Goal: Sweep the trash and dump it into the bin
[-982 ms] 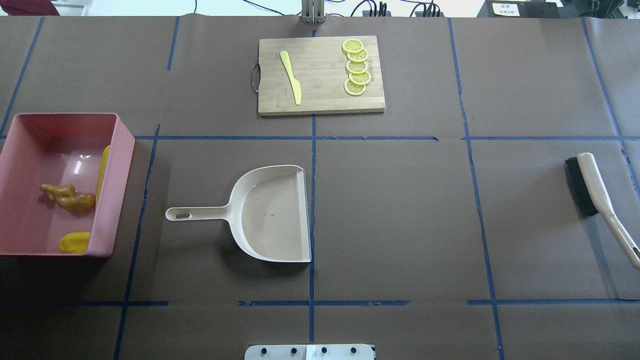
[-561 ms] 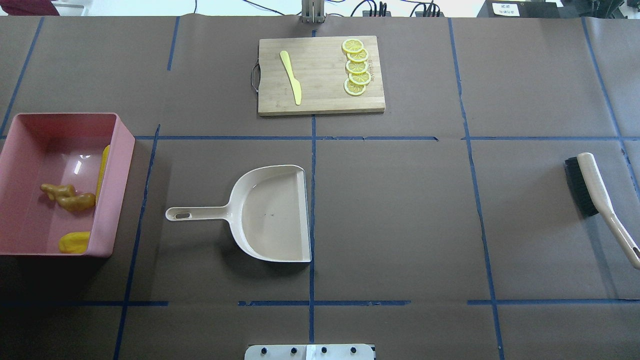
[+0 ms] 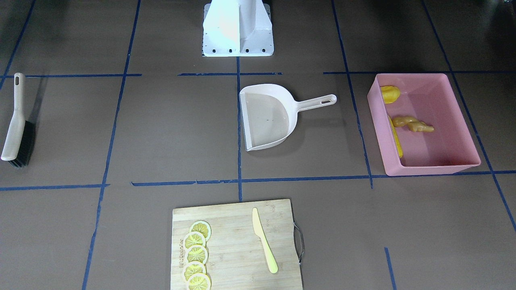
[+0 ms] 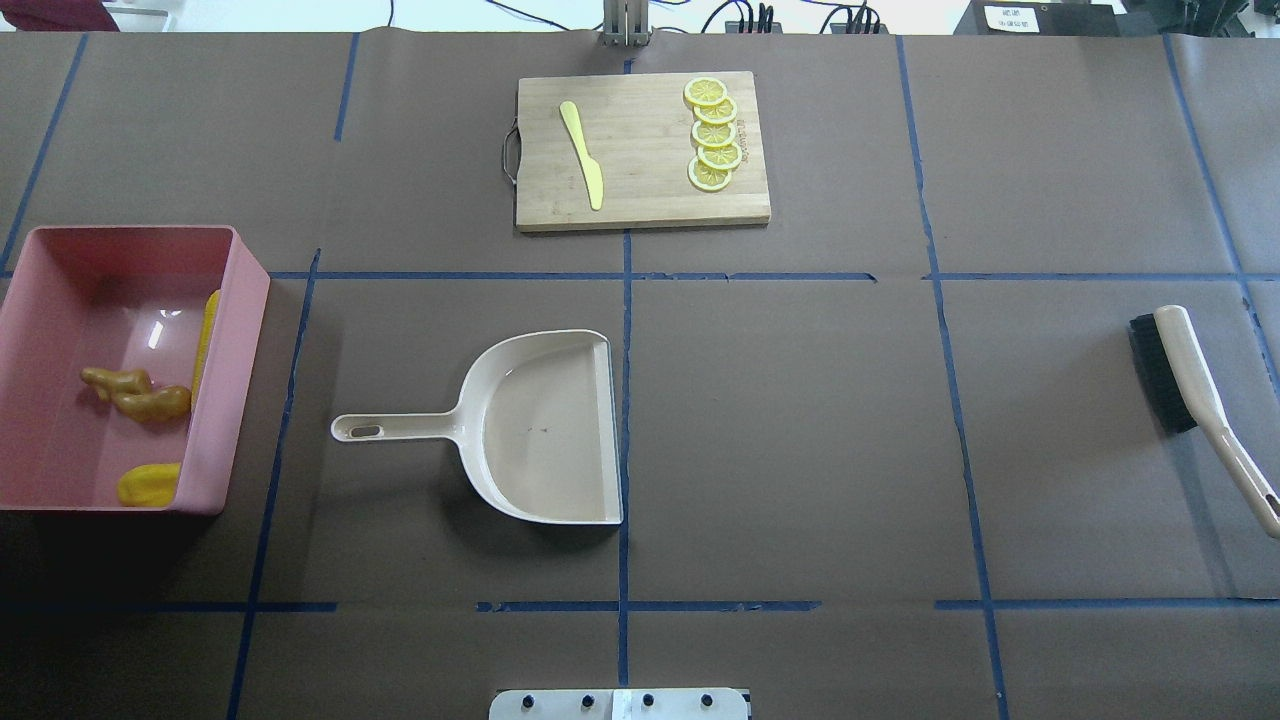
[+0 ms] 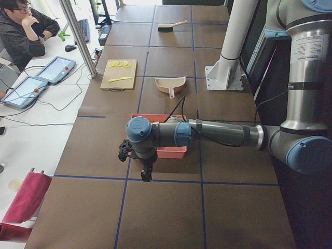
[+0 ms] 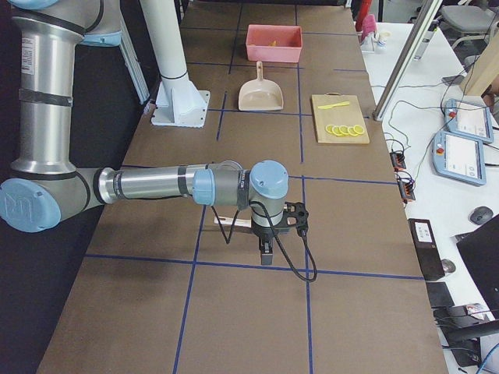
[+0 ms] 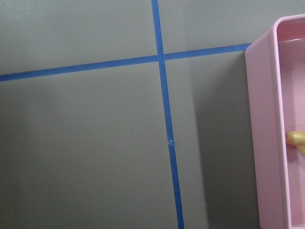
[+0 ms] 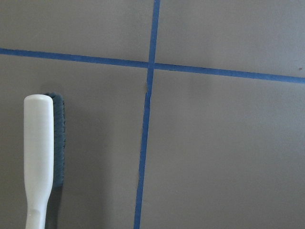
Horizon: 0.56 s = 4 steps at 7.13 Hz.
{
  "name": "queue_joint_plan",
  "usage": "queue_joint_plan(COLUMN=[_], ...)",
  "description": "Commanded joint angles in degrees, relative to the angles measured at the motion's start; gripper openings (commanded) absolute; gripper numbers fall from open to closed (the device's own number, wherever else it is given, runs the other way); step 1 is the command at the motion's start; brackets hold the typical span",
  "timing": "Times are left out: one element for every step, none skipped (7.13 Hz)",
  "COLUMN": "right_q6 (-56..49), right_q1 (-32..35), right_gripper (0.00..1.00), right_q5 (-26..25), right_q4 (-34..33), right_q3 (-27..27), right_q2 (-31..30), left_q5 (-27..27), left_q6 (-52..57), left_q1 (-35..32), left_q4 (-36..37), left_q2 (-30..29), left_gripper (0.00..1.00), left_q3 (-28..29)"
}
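The pink bin (image 4: pixel 245 300) stands at the table's left end and also shows in the front view (image 3: pixel 433 165). Inside it lie the yellow corn cob (image 4: pixel 207 335), the tan ginger root (image 4: pixel 140 395) and the rounded yellow lump (image 4: pixel 148 484). My left gripper (image 5: pixel 147 174) hangs beyond the bin's outer side, off the overhead view. My right gripper (image 6: pixel 266 255) hangs over the table's right end near the brush (image 4: pixel 1190 375). I cannot tell whether either gripper is open or shut. The left wrist view shows the bin's wall (image 7: pixel 267 133).
The beige dustpan (image 4: pixel 540 430) lies empty mid-table, handle towards the bin. A wooden cutting board (image 4: pixel 640 190) at the far side holds lemon slices (image 4: pixel 712 133) and a pale yellow knife (image 4: pixel 583 155). The brush handle shows in the right wrist view (image 8: pixel 38 157).
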Motion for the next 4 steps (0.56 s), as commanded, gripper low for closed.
queue_joint_plan(right_q6=[0.0,0.0,0.0,0.0], right_q1=[-0.1,-0.2,-0.4,-0.4], right_gripper=[1.00,1.00,1.00,1.00], right_q5=[0.0,0.2,0.2,0.3], right_q4=[0.0,0.0,0.0,0.0], right_q3=[-0.1,0.0,0.0,-0.1], right_q2=[0.0,0.0,-0.1,-0.1], left_q5=[0.1,0.1,0.1,0.2], left_q6=[0.0,0.0,0.0,0.0], left_q1=[0.0,0.1,0.1,0.1], left_q4=[-0.1,-0.1,-0.1,-0.1], left_q2=[0.1,0.1,0.1,0.1], left_gripper=[1.00,1.00,1.00,1.00], left_q3=[-0.2,-0.2,-0.2,-0.1])
